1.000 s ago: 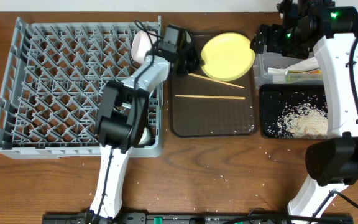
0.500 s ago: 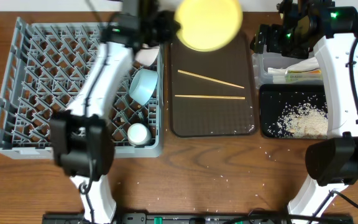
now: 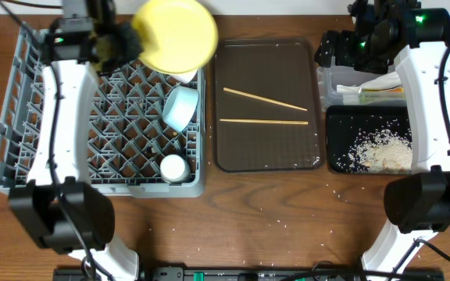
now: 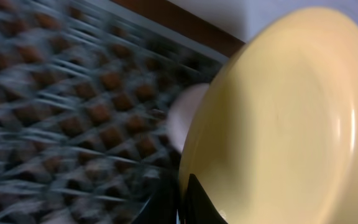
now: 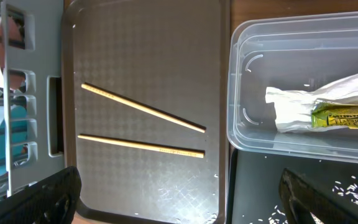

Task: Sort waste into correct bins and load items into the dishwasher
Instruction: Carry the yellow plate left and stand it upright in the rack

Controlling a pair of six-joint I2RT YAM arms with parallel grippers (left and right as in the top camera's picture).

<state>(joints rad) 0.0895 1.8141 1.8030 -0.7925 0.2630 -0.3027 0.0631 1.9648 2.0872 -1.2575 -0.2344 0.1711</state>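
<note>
Overhead, the yellow plate (image 3: 175, 35) is seen held tilted above the rear right corner of the grey dish rack (image 3: 123, 148), with its far edge overhanging the rack's back rim. The left gripper (image 3: 128, 44) is clamped on the plate's left rim. In the left wrist view the plate fills the right half, and the rack behind it is blurred. Along the rack's right edge the light blue bowl (image 3: 181, 107) is lodged on its side, and the white cup (image 3: 173, 167) is set near the front right corner. A sliver of the white bowl (image 3: 180, 77) is seen just under the plate. The lattice to the left of these is unoccupied, though its left part is crossed from above by the left arm (image 3: 53, 133). Just beside the rack's right wall lies the brown serving tray (image 3: 268, 148). On it lie only the two chopsticks (image 3: 264, 100), apart from each other and clear of its rim. Farther right of the rack, the clear tub (image 3: 330, 82) with the snack wrapper (image 3: 377, 92) is set behind the black tray (image 3: 338, 125) strewn with rice crumbs (image 3: 381, 150). The right gripper (image 5: 179, 190) is held over the seam between serving tray and tub, its jaws spread wide and gripping nothing. Since half a second earlier the plate has been carried left, from over the back of the serving tray to over the rack. The left arm has been swung from the rack's middle to its left part. The right arm and everything right of the rack are unchanged.
</note>
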